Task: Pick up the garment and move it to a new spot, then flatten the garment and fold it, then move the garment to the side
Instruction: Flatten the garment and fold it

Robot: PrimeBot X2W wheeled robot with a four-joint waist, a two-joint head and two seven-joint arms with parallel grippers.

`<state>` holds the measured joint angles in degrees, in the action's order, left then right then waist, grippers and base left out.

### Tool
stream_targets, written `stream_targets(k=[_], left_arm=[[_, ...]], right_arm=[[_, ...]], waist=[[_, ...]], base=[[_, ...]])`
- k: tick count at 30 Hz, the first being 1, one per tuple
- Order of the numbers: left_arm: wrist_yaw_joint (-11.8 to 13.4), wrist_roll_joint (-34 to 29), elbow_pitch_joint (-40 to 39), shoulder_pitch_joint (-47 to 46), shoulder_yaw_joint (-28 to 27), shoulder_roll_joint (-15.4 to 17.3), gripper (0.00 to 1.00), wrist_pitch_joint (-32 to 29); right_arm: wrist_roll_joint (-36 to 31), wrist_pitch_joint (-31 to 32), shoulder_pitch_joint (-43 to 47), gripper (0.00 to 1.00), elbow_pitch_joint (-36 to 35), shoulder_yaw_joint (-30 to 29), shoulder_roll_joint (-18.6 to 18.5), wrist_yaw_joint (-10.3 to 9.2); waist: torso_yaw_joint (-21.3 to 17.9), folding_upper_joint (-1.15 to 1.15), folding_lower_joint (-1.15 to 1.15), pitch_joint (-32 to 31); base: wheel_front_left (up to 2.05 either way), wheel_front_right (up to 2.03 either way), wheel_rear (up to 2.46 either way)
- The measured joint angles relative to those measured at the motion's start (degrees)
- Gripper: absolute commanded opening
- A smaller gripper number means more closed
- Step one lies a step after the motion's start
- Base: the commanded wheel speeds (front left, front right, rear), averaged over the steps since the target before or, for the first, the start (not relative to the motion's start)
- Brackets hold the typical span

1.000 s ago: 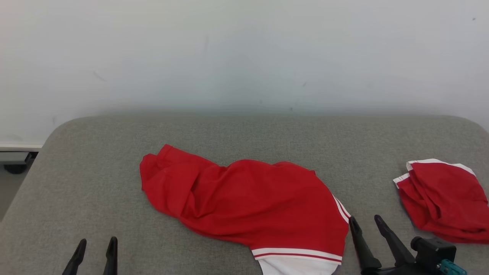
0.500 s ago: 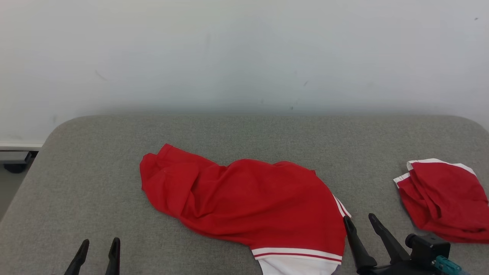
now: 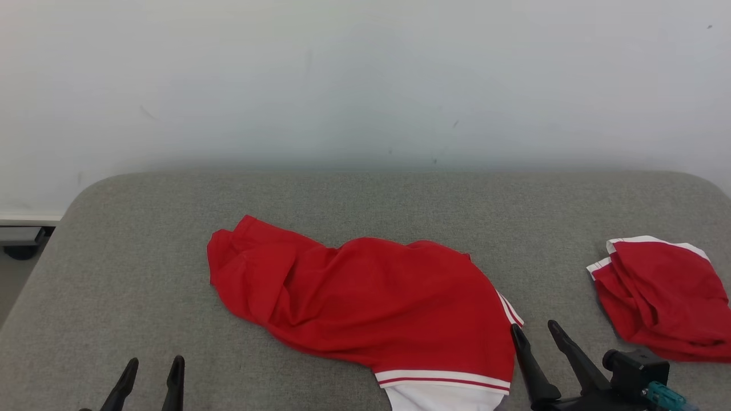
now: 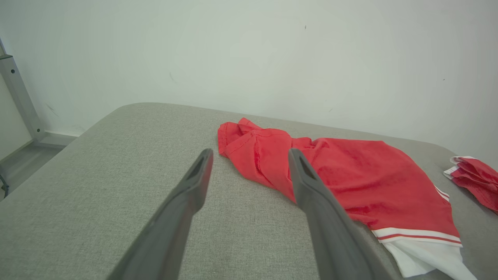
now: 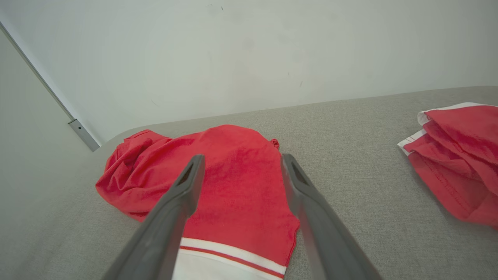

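Observation:
A red garment (image 3: pixel 365 302) with a white hem and red-and-white stripes lies crumpled in the middle of the grey padded table (image 3: pixel 365 194). It also appears in the left wrist view (image 4: pixel 350 179) and the right wrist view (image 5: pixel 218 175). My right gripper (image 3: pixel 535 331) is open just beside the garment's striped right edge, above the table. My left gripper (image 3: pixel 153 365) is open at the lower left, well apart from the garment. In the wrist views the left gripper (image 4: pixel 249 155) and right gripper (image 5: pixel 239 159) stand open and hold nothing.
A second red garment (image 3: pixel 662 297) with white trim lies bunched at the table's right edge, also in the right wrist view (image 5: pixel 459 155). A pale wall (image 3: pixel 365 80) rises behind the table. Floor and a metal frame (image 3: pixel 23 240) show past the left corner.
My right gripper has shifted slightly left, closer to the garment's striped edge. My left gripper has edged a little right and lower in the view. Both garments lie as before.

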<state>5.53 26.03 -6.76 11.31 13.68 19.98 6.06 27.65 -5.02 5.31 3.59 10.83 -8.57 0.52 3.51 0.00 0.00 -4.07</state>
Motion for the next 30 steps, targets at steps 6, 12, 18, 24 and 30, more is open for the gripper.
stream_targets(k=[6, 12, 18, 24, 30], left_arm=[[0.01, 0.08, -0.13, 0.01, 0.09, 0.03, 1.0, -0.77], [0.02, 0.04, -0.03, 0.01, 1.25, 0.1, 1.0, -2.49], [0.08, -0.37, 0.3, -0.02, 2.65, 0.11, 1.0, -4.15], [-0.36, -3.69, 2.56, -4.09, 6.27, 0.77, 1.0, -8.0], [-4.33, -6.44, 7.44, -16.22, 10.58, 1.51, 1.0, -12.77]], right_arm=[[-0.02, 0.32, -0.01, 1.0, -0.01, 0.15, -0.11, -0.01], [-0.86, 2.85, 0.08, 1.0, 0.65, 0.64, -0.62, -1.05], [-0.46, 8.18, 1.87, 1.0, 1.59, 1.68, -0.69, -2.41], [0.08, 14.55, 4.76, 1.0, 1.56, 2.05, -0.74, -4.68], [0.55, 19.44, 4.83, 1.0, 0.92, 2.0, 0.16, -6.15]], waist=[[-0.18, 0.0, 0.0, 0.05], [-0.38, 0.0, 0.0, 0.17], [-0.54, 0.0, 0.0, 0.3], [-0.38, 0.0, 0.0, 0.82], [-0.16, 0.0, 0.0, 2.09]], base=[[0.0, 0.0, 0.0], [0.0, 0.0, 0.0], [0.0, 0.0, 0.0], [0.0, 0.0, 0.0], [0.0, 0.0, 0.0]])
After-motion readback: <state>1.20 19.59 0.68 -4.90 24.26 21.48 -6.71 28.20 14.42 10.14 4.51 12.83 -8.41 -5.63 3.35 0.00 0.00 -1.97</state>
